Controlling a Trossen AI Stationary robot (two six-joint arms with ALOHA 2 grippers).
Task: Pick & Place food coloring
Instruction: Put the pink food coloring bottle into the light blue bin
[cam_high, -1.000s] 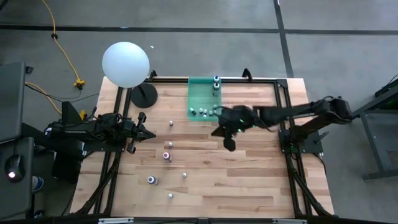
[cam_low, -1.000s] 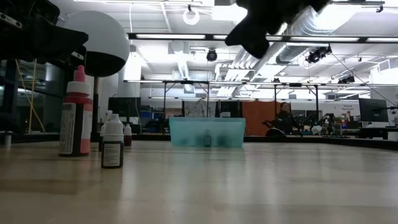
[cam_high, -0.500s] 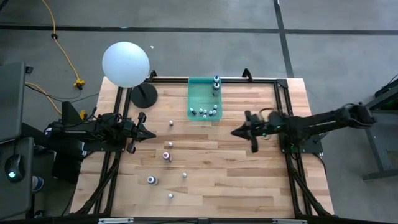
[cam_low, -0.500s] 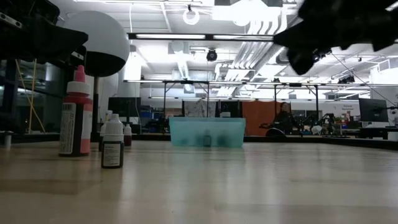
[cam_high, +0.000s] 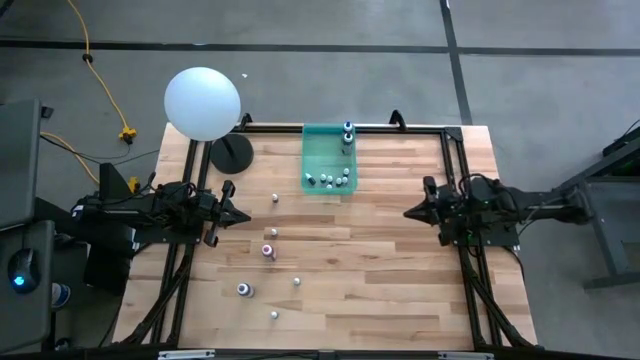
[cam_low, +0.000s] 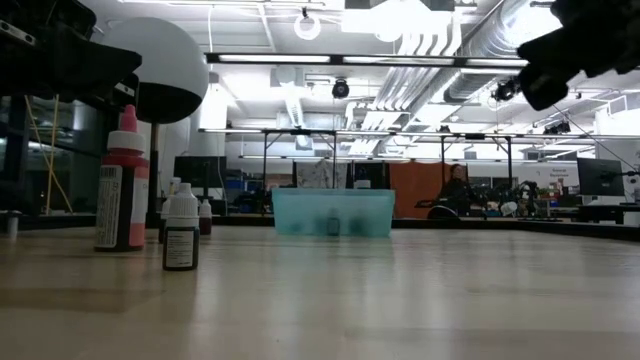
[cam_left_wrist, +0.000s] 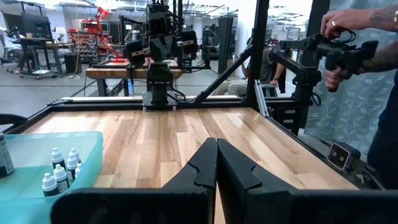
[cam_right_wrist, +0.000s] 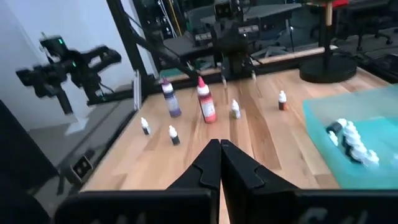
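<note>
The food coloring bottles stand in two groups. Several tiny whitish ones (cam_high: 328, 181) and a taller blue-capped one (cam_high: 348, 133) stand inside the green tray (cam_high: 312, 150). Several more stand upright on the wood left of centre, among them a pink-red bottle (cam_high: 268, 251) and a blue one (cam_high: 243, 290). The low view shows the pink-red bottle (cam_low: 122, 185) and a small dark one (cam_low: 181, 235) up close. My left gripper (cam_high: 245, 216) is shut, above the table's left side, touching nothing. My right gripper (cam_high: 408, 213) is shut, above the right side, well away from the tray.
A large white ball (cam_high: 202, 102) on a black round base (cam_high: 231, 154) stands at the far left corner. Black frame rails (cam_high: 452, 180) run along the table's sides. A person's hands (cam_left_wrist: 348, 37) hold a device beyond the table. Bare wood lies between tray and right gripper.
My right gripper has drawn back from just in front of the tray toward the table's right edge, and its arm has folded back over the right rail. The bottles, the tray and my left arm have stayed where they were.
</note>
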